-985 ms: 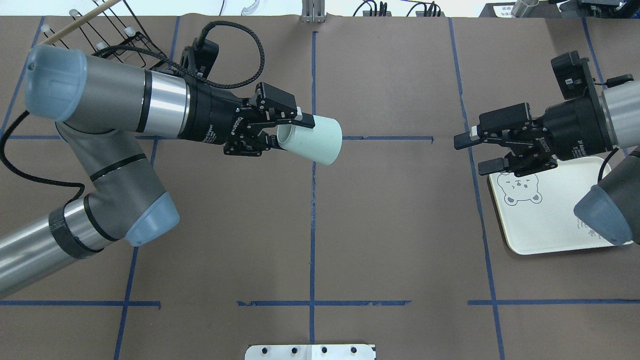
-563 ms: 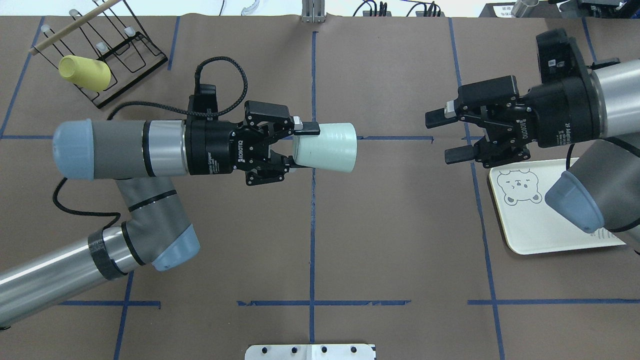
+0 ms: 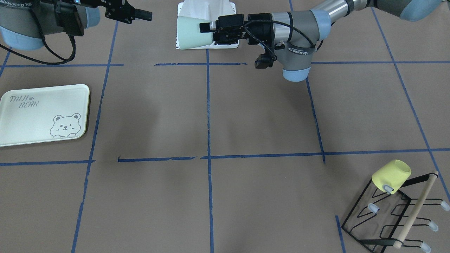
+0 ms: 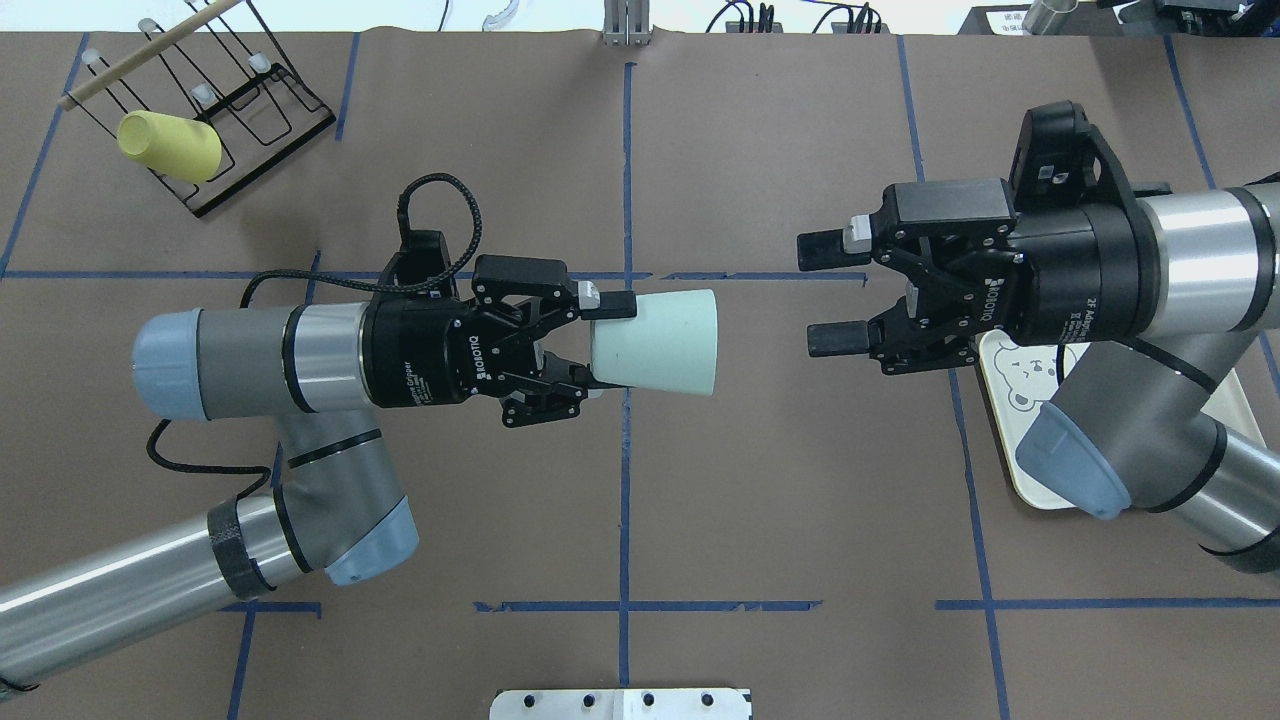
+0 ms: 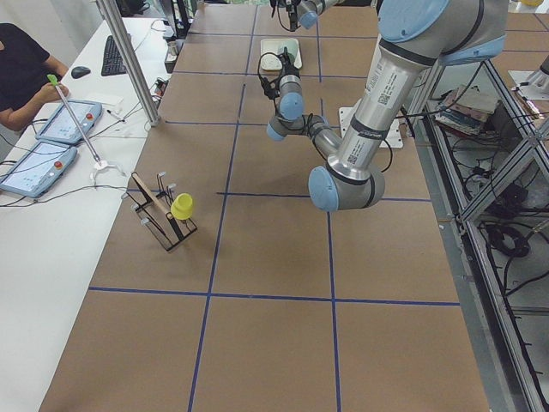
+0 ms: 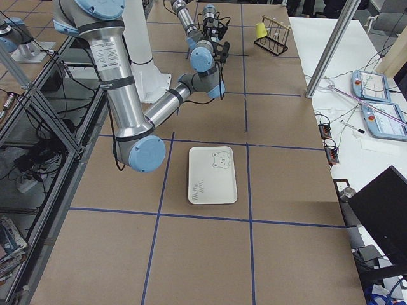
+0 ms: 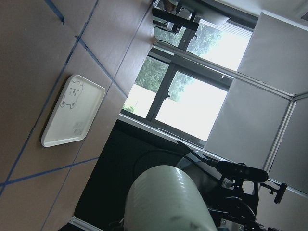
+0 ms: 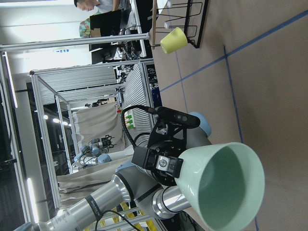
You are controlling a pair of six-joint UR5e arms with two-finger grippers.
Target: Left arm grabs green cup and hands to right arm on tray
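Far upper left of the overhead view, a yellow-green plastic cup (image 4: 168,147) hangs on a black wire drying rack (image 4: 262,108); that one is not my job. Moving right, my grey tubular left arm (image 4: 250,350) reaches level toward the middle of the frame. My left gripper (image 4: 598,345) is clenched on the narrow base of the small pale mint-green plastic cup (image 4: 660,343). The cup lies on its side in the air above the table's centre line, its open mouth turned to the right.

Further right, across a clear gap, my right gripper (image 4: 822,295) faces that mouth with its fingers spread wide and nothing between them. It is near the cup but not touching it. Behind it runs my grey right arm (image 4: 1190,260). At the right edge the pale cream-green rectangular tray with the bear drawing (image 3: 38,116) lies bare.

By my reckoning the pick-up and the carry to the meeting point are done. The hand-over itself, my left fingers letting go, and the setting down on the tray are all yet to come.
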